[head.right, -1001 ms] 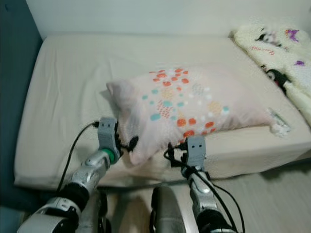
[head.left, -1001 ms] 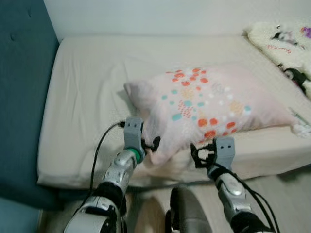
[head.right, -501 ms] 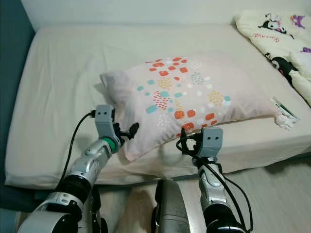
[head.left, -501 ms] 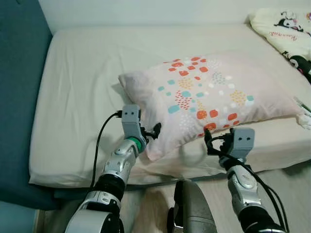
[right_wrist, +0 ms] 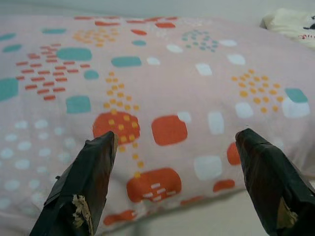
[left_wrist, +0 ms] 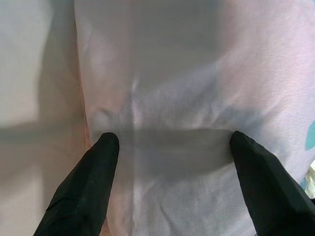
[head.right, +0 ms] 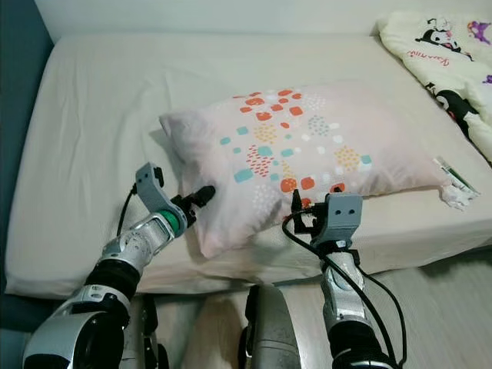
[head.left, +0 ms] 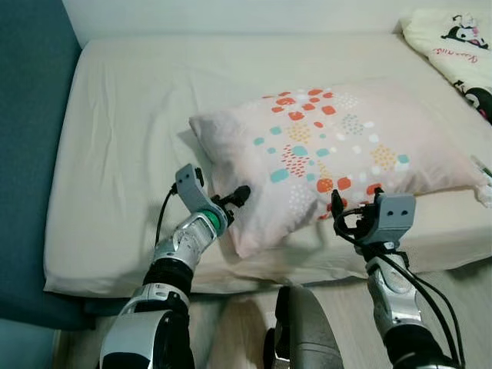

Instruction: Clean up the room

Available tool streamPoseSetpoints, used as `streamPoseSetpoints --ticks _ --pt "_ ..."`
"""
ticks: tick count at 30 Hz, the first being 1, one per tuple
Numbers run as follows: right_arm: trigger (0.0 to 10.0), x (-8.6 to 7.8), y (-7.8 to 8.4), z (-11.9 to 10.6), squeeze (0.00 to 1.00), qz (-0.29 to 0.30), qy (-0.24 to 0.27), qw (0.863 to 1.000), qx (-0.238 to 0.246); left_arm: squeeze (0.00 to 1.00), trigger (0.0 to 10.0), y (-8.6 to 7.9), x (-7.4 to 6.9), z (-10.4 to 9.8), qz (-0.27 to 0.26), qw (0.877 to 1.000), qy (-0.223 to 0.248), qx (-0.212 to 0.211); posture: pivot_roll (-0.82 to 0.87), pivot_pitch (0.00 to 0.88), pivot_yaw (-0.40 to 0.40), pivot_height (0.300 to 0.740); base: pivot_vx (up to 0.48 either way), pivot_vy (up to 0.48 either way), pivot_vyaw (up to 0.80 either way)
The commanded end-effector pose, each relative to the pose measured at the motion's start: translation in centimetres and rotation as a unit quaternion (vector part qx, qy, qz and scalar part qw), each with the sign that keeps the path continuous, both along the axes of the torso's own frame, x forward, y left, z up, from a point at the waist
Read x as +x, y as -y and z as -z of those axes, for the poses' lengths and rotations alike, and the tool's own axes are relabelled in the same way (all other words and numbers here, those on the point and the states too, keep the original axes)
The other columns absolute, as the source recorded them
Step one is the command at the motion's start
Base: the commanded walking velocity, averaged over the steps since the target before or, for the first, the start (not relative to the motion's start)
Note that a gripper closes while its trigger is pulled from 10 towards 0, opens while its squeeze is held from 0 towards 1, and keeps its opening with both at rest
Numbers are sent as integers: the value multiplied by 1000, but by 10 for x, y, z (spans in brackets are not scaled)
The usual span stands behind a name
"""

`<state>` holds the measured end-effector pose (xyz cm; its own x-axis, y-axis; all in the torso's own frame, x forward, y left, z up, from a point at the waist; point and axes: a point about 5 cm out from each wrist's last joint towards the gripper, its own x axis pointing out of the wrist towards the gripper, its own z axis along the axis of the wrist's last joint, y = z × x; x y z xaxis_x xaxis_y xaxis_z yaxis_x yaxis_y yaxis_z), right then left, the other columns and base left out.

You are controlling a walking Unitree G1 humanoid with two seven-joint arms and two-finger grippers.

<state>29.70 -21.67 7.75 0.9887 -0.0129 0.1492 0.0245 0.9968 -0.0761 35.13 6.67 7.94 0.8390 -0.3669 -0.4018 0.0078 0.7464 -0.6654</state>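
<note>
A pale pink pillow [head.left: 330,150] with orange and teal spots lies on the cream mattress [head.left: 131,115], its near corner close to the bed's front edge. My left gripper [head.left: 233,197] is open at the pillow's near left side, fingertips almost touching the fabric; the left wrist view has the pillow [left_wrist: 187,73] spanning the gap between the fingers [left_wrist: 93,182]. My right gripper [head.left: 337,209] is open just before the pillow's front edge. In the right wrist view the pillow [right_wrist: 162,73] sits close ahead of the fingers [right_wrist: 88,182]. Neither gripper holds anything.
A teal padded headboard [head.left: 31,154] bounds the bed on the left. A cream blanket [head.right: 446,54] with cartoon prints lies at the far right. A small wrapper [head.right: 453,181] sits by the pillow's right corner. Pale floor [head.right: 438,300] lies below the bed's front edge.
The camera has shifted. My left wrist has rolled over to the left while its fingers stay at the pillow's corner. The right gripper has moved slightly right along the pillow's front edge.
</note>
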Motion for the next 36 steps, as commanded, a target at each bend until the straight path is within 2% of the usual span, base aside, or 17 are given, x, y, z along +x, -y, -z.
streamPoseSetpoints --ticks 1,4,6,7,8,12,15,17,18,19,20,23,29,30,31,33,36 --pt "10000 -5 3 2 0 -2 -8 1000 -8 1000 10000 49 -8 -6 52 998 -12 -39 -90 140 -32 603 0 0 0" --pt "10000 -6 2 1 0 -5 -7 1000 -11 1000 10000 61 -11 -8 65 995 -17 -74 -124 149 -32 603 0 0 0" --pt "10000 -7 2 -2 0 -10 -4 1000 -18 1000 10000 80 -16 -15 91 986 -12 -137 -161 157 -36 603 0 0 0" --pt "10000 -7 2 -2 0 -10 -4 1000 -18 1000 10000 80 -16 -15 91 986 -12 -137 -161 157 -36 603 0 0 0" --pt "10000 -9 3 -4 0 -12 -2 1000 -23 1000 10000 91 -18 -21 110 979 -4 -169 -199 156 -39 603 0 0 0" --pt "10000 -10 4 -5 0 -12 0 1000 -26 1000 10000 97 -19 -25 121 975 2 -187 -199 156 -39 603 0 0 0" --pt "10000 -16 10 -6 0 -7 -3 999 -33 1000 10000 115 -20 -43 159 958 37 -236 -240 156 -41 603 0 0 0" --pt "10000 -16 10 -6 0 -7 -3 999 -33 1000 10000 115 -20 -43 159 958 37 -236 -240 156 -41 603 0 0 0" --pt "10000 -19 12 -5 0 -5 -6 999 -35 0 10000 122 -19 -53 170 949 54 -261 -259 159 -37 603 0 0 0" --pt "10000 -22 13 -4 0 -3 -7 999 -36 0 10000 128 -19 -62 176 941 66 -282 -259 159 -37 603 0 0 0" --pt "10000 -22 13 -4 0 -3 -7 999 -36 0 10000 128 -19 -62 176 941 66 -282 -259 159 -37 603 0 0 0" --pt "10000 -25 9 -3 0 -3 -12 999 -34 0 10000 148 -26 -81 207 920 77 -324 -265 154 -25 603 0 0 0" --pt "10000 -25 7 -3 0 -4 -14 999 -32 0 10000 165 -35 -92 240 908 80 -333 -263 147 -17 603 0 0 0" --pt "10000 -25 7 -4 0 -3 -15 999 -32 0 4745 170 -38 -94 254 906 83 -328 -261 143 -16 603 0 0 0" --pt "10000 -24 8 -5 0 -1 -15 999 -32 0 471 175 -41 -94 270 909 88 -305 -257 138 -12 603 0 0 0" --pt "10000 -25 9 -5 0 1 -15 999 -32 0 0 178 -44 -94 281 910 92 -291 -257 138 -12 603 0 0 0" --pt "10000 -24 12 -6 0 8 -15 999 -32 0 0 182 -47 -88 294 918 90 -251 -249 133 -8 603 0 0 0"
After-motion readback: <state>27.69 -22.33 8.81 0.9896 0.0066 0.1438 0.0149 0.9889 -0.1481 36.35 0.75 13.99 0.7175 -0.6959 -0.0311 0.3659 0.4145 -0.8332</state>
